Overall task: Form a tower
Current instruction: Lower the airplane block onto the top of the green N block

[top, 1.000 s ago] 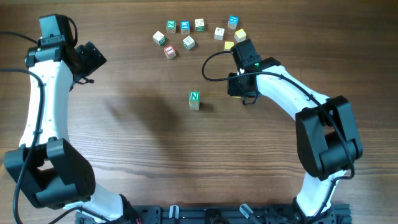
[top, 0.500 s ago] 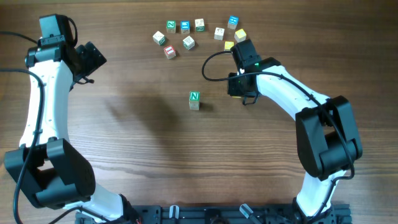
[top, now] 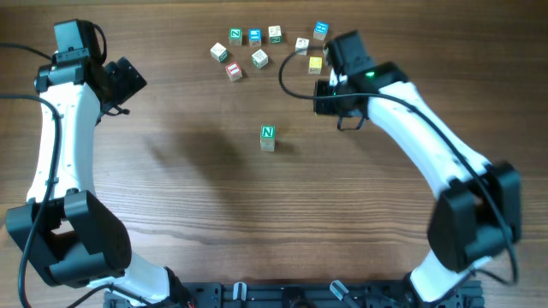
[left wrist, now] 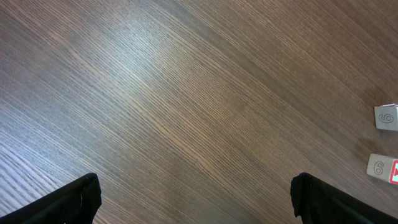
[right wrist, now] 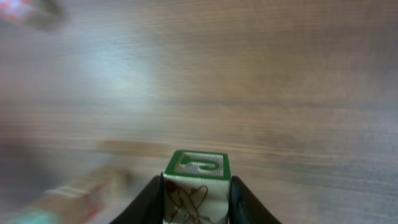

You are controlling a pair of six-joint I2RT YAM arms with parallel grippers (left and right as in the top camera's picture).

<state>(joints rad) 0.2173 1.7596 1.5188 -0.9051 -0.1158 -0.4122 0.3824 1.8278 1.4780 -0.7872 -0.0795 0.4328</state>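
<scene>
The tower (top: 268, 137) stands mid-table and shows from above as one pale cube with a green N on top; its height cannot be told. My right gripper (top: 326, 92) hovers to its right and further back. In the right wrist view this gripper (right wrist: 196, 190) is shut on a pale letter cube (right wrist: 196, 167) with a green-framed face and a brown drawing on its side. The cube is held off the blurred tabletop. My left gripper (top: 128, 81) is far off at the back left. It is wide open (left wrist: 196, 202) over bare wood.
Several loose letter cubes lie along the back of the table, among them a red one (top: 234, 71), a blue one (top: 320, 31) and a yellow one (top: 315, 63) just beside the right wrist. Two pale cubes (left wrist: 385, 116) show at the left wrist view's right edge.
The right arm has swung toward the back of the table with the cube between its fingers, and now covers part of the loose cubes. The left arm and the tower have not moved.
</scene>
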